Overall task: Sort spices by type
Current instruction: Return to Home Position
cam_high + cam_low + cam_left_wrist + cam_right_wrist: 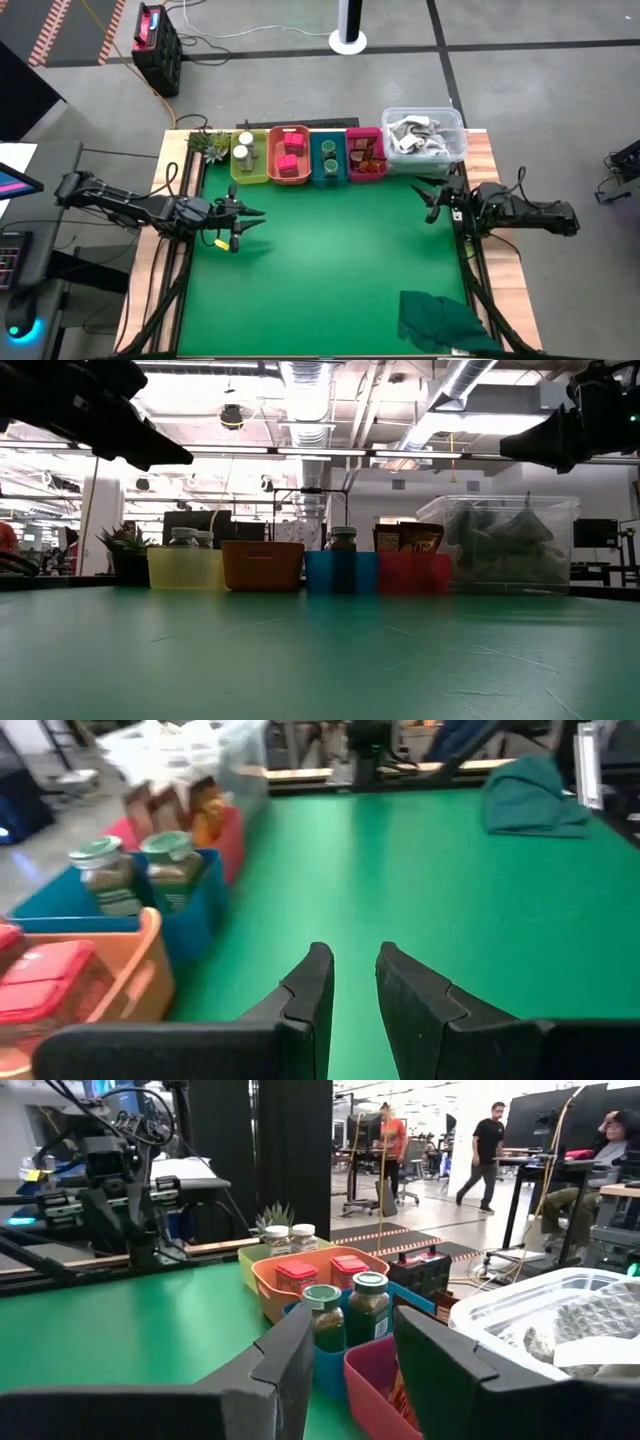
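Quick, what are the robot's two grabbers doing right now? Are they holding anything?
Left gripper: jaws open, holding nothing.
Right gripper: jaws open, holding nothing.

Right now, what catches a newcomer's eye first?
A row of coloured bins on the green mat's far edge holds jars, red packets and brown sachets, a clear tub at its right end. The left gripper and right gripper hover empty at either side; a green cloth lies at the near right corner.
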You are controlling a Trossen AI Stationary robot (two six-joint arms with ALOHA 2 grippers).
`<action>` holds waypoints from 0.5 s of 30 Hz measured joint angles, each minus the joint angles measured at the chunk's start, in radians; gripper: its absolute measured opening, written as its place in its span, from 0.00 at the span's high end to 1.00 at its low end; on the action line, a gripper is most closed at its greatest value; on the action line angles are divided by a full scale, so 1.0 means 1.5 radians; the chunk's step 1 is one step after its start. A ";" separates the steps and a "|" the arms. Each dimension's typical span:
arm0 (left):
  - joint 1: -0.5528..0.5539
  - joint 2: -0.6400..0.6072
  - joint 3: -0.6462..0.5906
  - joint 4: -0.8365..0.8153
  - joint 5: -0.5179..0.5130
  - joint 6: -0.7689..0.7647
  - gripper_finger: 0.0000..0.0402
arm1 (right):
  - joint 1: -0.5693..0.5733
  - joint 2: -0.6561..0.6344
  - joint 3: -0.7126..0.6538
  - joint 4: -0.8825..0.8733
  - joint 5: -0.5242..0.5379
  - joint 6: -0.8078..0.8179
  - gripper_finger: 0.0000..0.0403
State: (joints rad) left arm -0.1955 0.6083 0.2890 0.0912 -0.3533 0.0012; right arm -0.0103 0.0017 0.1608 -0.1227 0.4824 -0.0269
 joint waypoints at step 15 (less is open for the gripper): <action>0.000 0.001 0.000 -0.008 0.043 -0.034 0.82 | 0.002 0.003 0.000 -0.005 -0.002 0.002 0.58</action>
State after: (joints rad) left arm -0.1955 0.6094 0.2890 0.0793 -0.2882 -0.0492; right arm -0.0071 0.0055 0.1612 -0.1307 0.4797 -0.0242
